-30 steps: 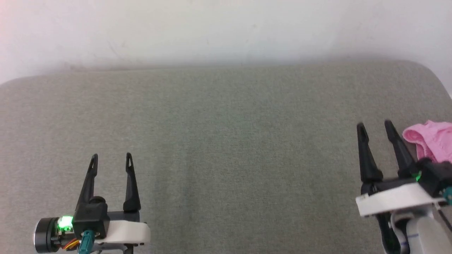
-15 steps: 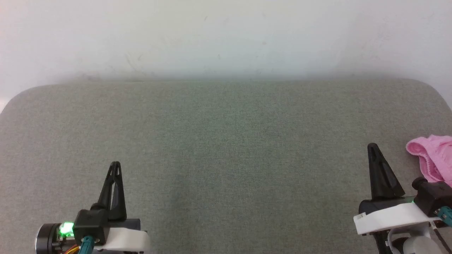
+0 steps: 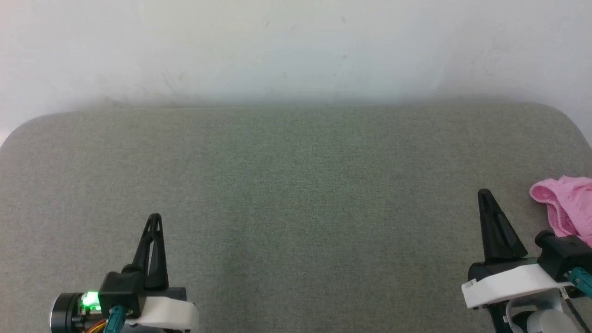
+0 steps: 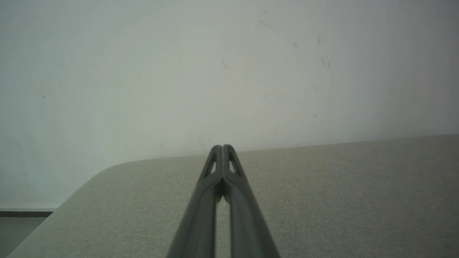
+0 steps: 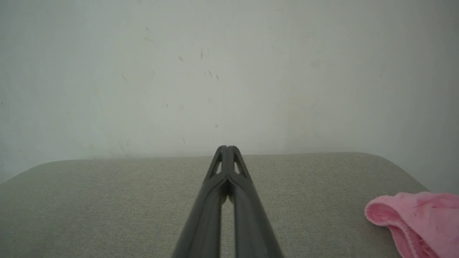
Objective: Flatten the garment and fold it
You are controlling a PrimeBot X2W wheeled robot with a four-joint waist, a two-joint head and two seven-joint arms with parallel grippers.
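Left gripper, right gripper: both went from apart to fingers together, nothing held. Pink shorts: bunched at right edge of worktop, just beside right gripper, untouched. Flattening not begun.

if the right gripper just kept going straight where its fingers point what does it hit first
Likely the wall: the right gripper points across the grey padded surface, and that path looks free. The garment lies off to the right of the line. Depth is hard to judge.
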